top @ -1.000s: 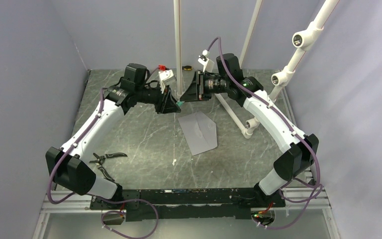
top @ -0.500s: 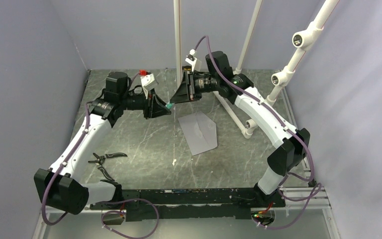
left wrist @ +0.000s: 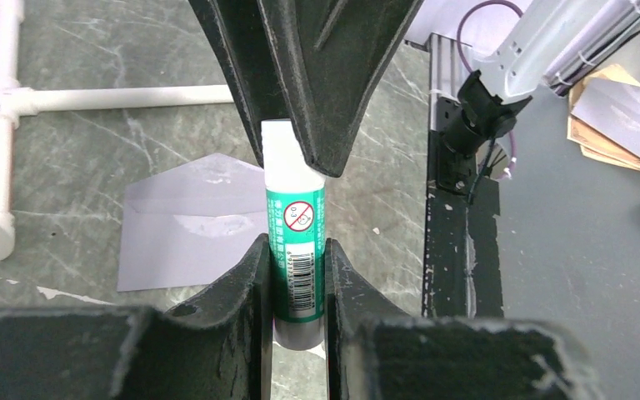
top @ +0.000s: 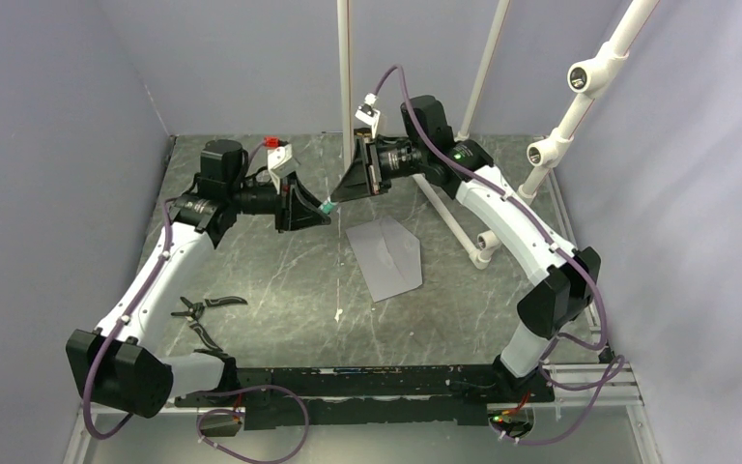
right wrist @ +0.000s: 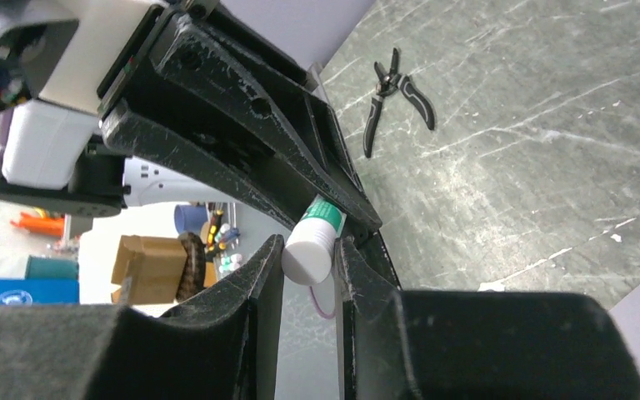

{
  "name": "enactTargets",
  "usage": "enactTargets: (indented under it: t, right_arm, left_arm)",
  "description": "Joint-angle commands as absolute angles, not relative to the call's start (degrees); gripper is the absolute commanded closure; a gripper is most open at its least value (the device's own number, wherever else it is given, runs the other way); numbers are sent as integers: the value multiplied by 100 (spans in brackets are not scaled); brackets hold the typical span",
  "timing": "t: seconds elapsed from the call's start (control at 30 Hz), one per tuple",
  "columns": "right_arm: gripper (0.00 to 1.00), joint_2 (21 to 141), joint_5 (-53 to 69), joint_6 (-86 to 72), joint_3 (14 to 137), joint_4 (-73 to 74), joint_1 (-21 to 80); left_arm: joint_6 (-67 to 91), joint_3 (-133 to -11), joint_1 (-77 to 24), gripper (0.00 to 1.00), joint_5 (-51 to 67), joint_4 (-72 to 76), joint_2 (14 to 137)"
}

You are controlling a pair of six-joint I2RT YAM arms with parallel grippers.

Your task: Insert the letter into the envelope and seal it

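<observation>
Both arms are raised over the far half of the dark marbled surface [top: 280,280], and the 2 end effectors meet tip to tip in the air on 1 glue stick [top: 328,206]. The left end effector [left wrist: 297,254] is clamped narrowly on the green-labelled body of the stick, with a finger pressed against each side just above its lower end. The right end effector [right wrist: 310,250] reaches in from the opposite side and pinches the white cap end, so the stick spans the short gap between the 2 sets of fingertips. The envelope [top: 385,259] lies flat on the surface below and slightly to the right of this meeting point, touched by neither arm. Its pointed flap is spread open toward the right arm's side. In the left wrist view it sits to the left of the held stick, with a shiny patch showing near its middle. Whether the letter is inside it cannot be told. A pair of black-handled pliers [top: 208,309] rests on the surface near the left arm, well apart from the envelope, and a white pipe frame [top: 464,232] stands just to the envelope's right.
</observation>
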State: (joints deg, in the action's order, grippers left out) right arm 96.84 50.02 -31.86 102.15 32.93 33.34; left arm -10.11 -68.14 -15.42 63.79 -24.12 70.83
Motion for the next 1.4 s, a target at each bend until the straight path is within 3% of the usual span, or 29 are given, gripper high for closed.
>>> enactTargets:
  t: [0.0,0.23,0.37,0.5,0.67,0.9,1.03,1.37]
  right_arm:
    - [100,9071,4958,-2657,10364,1713,2774]
    - [100,8473,4961,-1634,9791,1452,2863]
    - [100,8467,4695,-1797,9869,1353,3008]
    - [100,8736,4357,-2391,10195,1532,3295]
    - [100,9136,2703,-2097,10840,2931,3788]
    - [100,8946,450,-2198,9792,3416,4086]
    - [100,9148,-604,-1999,9206,3806,4508]
    - [100,10241,-1068,-1610,8139,3022,5788]
  left_arm:
    - [-1256,-6643,-1530,97,7522,-3921,7096]
    - [-1402,-6754,-1521,97,8301,-4073,7150]
    - [-1389,-6726,-1512,98,8086,-4058,7142]
    - [-816,-6431,-1507,98,6799,-3323,6839]
    - [-856,-6473,-1512,98,6004,-3313,6744]
    - [-230,-5825,-1512,98,3102,-2573,6165]
    - [181,-5566,-1512,98,2436,-2318,5973]
    - [1441,-5250,-1512,97,-403,-2007,5224]
